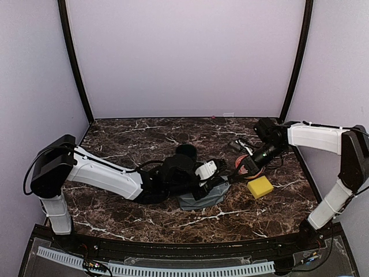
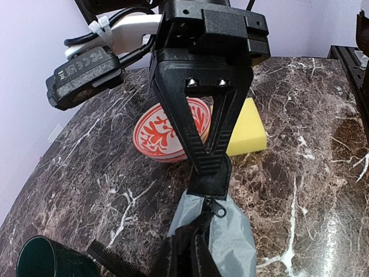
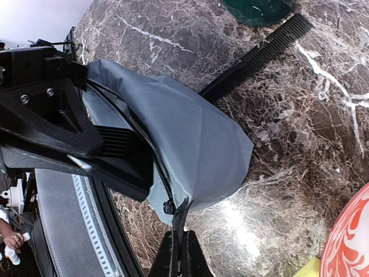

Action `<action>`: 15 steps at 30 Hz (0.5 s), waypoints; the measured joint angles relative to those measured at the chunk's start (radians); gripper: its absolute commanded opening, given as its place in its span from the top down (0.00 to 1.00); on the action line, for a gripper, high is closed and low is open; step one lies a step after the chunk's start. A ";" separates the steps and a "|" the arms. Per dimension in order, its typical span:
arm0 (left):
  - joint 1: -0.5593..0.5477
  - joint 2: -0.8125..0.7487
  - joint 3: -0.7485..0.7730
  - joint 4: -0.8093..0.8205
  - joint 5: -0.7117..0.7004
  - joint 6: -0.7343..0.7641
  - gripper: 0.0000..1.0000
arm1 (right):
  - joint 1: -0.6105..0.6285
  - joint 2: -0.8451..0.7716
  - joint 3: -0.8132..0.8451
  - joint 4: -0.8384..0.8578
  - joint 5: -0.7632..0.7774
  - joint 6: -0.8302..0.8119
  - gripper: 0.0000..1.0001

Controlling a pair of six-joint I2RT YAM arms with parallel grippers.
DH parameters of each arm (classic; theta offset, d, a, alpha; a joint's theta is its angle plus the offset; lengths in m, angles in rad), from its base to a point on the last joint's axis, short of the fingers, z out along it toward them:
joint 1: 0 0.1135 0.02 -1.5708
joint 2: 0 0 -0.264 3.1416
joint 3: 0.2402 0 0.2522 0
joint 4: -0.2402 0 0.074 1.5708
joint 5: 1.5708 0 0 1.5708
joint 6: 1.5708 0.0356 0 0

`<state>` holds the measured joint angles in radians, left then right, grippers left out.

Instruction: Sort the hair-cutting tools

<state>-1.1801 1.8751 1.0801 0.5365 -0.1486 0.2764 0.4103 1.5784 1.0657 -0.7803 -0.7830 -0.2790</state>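
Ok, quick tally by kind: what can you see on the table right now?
Grey zip pouch: 1
Black comb: 1
Dark green cup: 1
Red-and-white plate: 1
Yellow sponge: 1
Total: 5 that I can make out.

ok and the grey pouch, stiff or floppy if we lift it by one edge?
Probably floppy: the grey pouch is thin creased fabric, sagging between the left hand and right hand pinching its zipper edge. Likely light, so a push would bunch it rather than slide it. The comb partly hidden by it might get dragged along.
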 measured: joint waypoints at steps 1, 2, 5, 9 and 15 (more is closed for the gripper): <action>0.000 0.002 0.001 -0.004 -0.003 0.001 1.00 | 0.000 0.000 0.000 -0.002 -0.006 0.000 1.00; 0.000 0.003 0.002 -0.008 -0.007 0.003 1.00 | 0.000 0.000 0.000 -0.002 -0.011 0.000 1.00; 0.000 0.008 0.004 -0.018 -0.023 0.010 1.00 | -0.001 0.000 0.000 -0.004 -0.026 0.000 1.00; 0.000 0.009 0.005 -0.036 -0.048 0.024 1.00 | -0.001 0.000 0.000 -0.005 -0.037 0.000 1.00; 0.000 0.019 0.023 -0.077 -0.082 0.068 1.00 | -0.001 0.000 0.000 -0.006 -0.052 0.000 1.00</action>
<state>-1.1801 1.8946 1.1030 0.4599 -0.2306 0.3443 0.4091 1.5787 1.0653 -0.7864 -0.8352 -0.2794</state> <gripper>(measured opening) 0.055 0.008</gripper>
